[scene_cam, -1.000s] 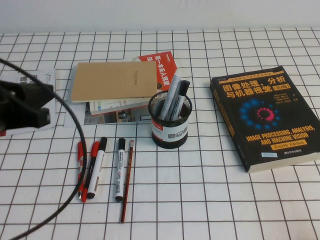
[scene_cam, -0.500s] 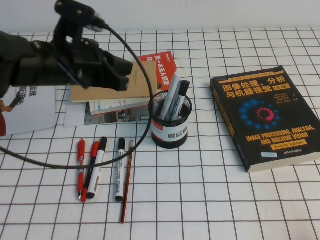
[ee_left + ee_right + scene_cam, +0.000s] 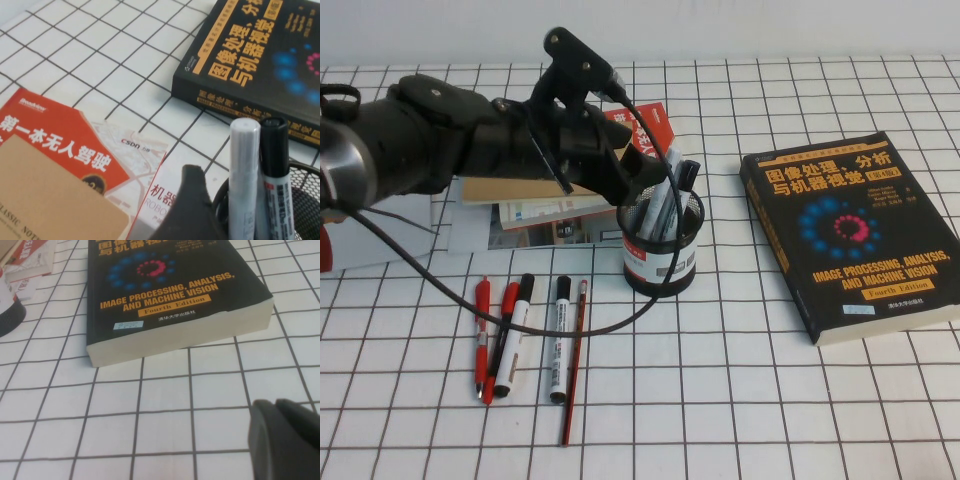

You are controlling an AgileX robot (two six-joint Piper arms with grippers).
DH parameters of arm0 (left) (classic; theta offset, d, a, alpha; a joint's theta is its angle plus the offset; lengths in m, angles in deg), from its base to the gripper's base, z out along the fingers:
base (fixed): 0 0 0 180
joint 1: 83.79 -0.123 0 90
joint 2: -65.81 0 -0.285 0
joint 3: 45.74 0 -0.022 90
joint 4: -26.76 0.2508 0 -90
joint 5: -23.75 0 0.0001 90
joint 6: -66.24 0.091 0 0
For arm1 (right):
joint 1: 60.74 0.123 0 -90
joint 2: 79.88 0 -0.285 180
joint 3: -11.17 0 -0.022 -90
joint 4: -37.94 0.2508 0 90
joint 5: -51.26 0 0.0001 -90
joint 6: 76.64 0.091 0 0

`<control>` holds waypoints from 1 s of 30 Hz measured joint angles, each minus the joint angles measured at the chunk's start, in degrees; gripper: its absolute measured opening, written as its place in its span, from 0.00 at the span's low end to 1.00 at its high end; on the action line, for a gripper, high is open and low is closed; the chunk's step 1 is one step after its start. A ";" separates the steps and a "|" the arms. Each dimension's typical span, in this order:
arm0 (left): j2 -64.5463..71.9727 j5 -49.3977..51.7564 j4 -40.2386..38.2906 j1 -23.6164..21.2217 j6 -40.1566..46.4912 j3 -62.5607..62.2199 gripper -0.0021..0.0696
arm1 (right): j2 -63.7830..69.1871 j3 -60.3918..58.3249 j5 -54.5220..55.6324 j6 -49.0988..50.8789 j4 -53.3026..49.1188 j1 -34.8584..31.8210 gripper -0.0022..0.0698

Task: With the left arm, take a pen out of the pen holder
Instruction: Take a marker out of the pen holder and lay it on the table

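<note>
Left gripper (image 3: 645,172) hovers at the far-left rim of the black mesh pen holder (image 3: 662,262), just beside the grey marker (image 3: 243,165) and black-capped marker (image 3: 274,150) standing inside, near upright, caps tilting right. How wide it's set, I can't tell. Right gripper (image 3: 285,440) sits well off by the black textbook (image 3: 165,300), state equally unclear.

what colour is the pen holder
Black mesh pen holder with a white label band; clearest in the high view.

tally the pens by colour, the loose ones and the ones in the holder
red pens: 2
white markers, black caps: 2
thin brown pencil: 1
pens standing in the pen holder: 3 visible
total: 8
left gripper at the pen holder's rim; right gripper low near the black book
</note>
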 joint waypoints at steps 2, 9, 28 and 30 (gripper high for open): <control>0.57 0.44 -3.84 0.00 3.78 0.00 0.72 | 0.00 0.00 0.00 0.00 0.00 0.00 0.01; 4.12 1.64 -18.82 0.00 15.43 -0.13 0.73 | 0.00 0.00 0.00 0.00 0.00 0.00 0.01; 9.02 2.77 -29.34 0.00 22.63 -0.13 0.42 | 0.00 0.00 0.00 0.00 0.00 0.00 0.01; 9.02 2.77 -29.34 0.00 22.63 -0.13 0.33 | 0.00 0.00 0.00 0.00 0.00 0.00 0.01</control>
